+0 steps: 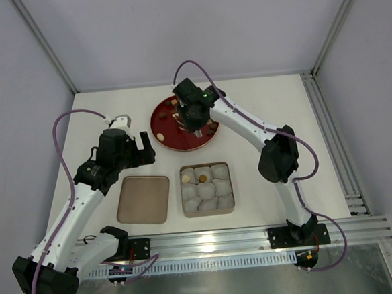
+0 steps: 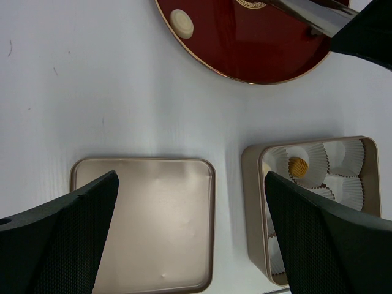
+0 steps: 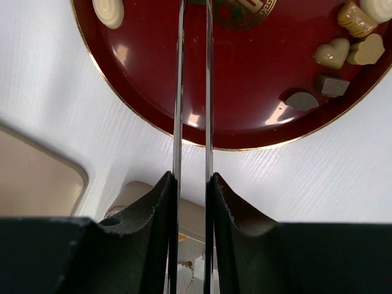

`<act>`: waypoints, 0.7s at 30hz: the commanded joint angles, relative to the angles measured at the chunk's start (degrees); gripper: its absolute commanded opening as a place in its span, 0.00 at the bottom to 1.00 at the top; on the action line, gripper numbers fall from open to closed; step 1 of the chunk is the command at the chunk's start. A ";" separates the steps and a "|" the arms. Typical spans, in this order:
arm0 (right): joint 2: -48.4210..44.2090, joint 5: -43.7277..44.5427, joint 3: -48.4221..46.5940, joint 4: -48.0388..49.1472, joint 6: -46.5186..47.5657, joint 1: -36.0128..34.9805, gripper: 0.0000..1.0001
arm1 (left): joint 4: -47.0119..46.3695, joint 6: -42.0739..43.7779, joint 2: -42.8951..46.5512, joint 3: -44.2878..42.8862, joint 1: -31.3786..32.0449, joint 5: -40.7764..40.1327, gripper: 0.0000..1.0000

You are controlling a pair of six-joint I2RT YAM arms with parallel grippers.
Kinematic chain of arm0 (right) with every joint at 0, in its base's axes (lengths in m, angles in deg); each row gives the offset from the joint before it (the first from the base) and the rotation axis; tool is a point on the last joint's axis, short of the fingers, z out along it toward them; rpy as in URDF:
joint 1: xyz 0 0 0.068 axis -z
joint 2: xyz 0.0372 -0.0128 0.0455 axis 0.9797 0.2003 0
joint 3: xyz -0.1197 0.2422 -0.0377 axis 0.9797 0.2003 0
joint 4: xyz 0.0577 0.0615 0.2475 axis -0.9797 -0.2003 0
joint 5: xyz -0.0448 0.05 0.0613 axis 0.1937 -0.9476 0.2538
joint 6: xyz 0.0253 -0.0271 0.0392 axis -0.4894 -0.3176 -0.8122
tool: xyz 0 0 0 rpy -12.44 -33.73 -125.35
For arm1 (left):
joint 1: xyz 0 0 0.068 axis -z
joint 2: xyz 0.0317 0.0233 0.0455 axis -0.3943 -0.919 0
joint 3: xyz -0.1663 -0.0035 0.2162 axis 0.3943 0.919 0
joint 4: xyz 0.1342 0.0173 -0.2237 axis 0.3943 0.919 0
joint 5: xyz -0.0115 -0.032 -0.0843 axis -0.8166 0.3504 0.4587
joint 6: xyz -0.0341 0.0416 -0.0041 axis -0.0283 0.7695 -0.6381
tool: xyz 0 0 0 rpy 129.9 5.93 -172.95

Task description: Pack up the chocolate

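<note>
Several chocolates lie on a red plate [image 1: 182, 140]: a cream oval [image 3: 109, 10], two hearts [image 3: 332, 54], a dark cube [image 3: 332, 85] and a dark half-round [image 3: 301, 100]. My right gripper [image 3: 191, 184] is shut on thin metal tongs [image 3: 179, 92], whose two blades run out over the plate. Their tips are out of the right wrist view. From above, this gripper [image 1: 195, 115] hangs over the plate's middle. The square tin [image 1: 229, 185] of pale paper cups holds a yellow-brown chocolate [image 2: 298, 165]. My left gripper [image 2: 190, 177] is open above the tin's lid [image 2: 144, 220], holding nothing.
The lid [image 1: 144, 199] lies flat to the left of the tin, near the table's front edge. The plate [image 2: 245, 49] sits behind both. A metal rail [image 1: 256, 235] runs along the front, and frame posts stand at the back corners.
</note>
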 commanded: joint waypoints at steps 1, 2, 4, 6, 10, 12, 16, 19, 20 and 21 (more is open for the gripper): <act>-9.20 1.52 1.17 1.09 0.90 -0.39 0.28 | -0.70 -0.23 0.27 -1.48 -0.25 0.07 1.00; -10.35 1.60 3.10 1.70 0.73 -0.39 0.28 | -0.70 -0.31 0.27 -1.39 -0.16 0.07 1.00; -13.51 1.69 5.13 2.58 0.55 -0.30 0.28 | -0.70 -0.31 0.36 -1.39 -0.25 0.07 1.00; -15.62 1.60 8.38 3.11 0.29 -0.39 0.28 | -0.78 -0.31 0.45 -1.39 -0.25 0.07 1.00; -23.09 1.51 14.97 3.90 -0.16 -0.39 0.27 | -0.70 -0.31 0.53 -1.48 -0.25 -0.02 1.00; -26.51 1.25 19.97 4.69 -0.24 -0.39 0.27 | -0.70 -0.31 0.53 -1.39 -0.25 0.07 1.00; -35.39 1.34 28.67 4.96 -1.47 -0.48 0.27 | -0.61 -0.31 0.53 -1.48 -0.25 0.33 1.00; -42.16 1.42 34.74 3.56 -2.43 -0.65 0.27 | -0.61 -0.23 0.53 -1.48 -0.25 0.16 1.00; -45.74 1.77 37.80 3.29 -2.70 -0.74 0.27 | -0.69 -0.31 0.62 -1.39 -0.25 0.16 1.00; -47.43 1.60 39.48 3.11 -3.05 -0.83 0.27 | -0.70 -0.31 0.53 -1.48 -0.25 0.16 1.00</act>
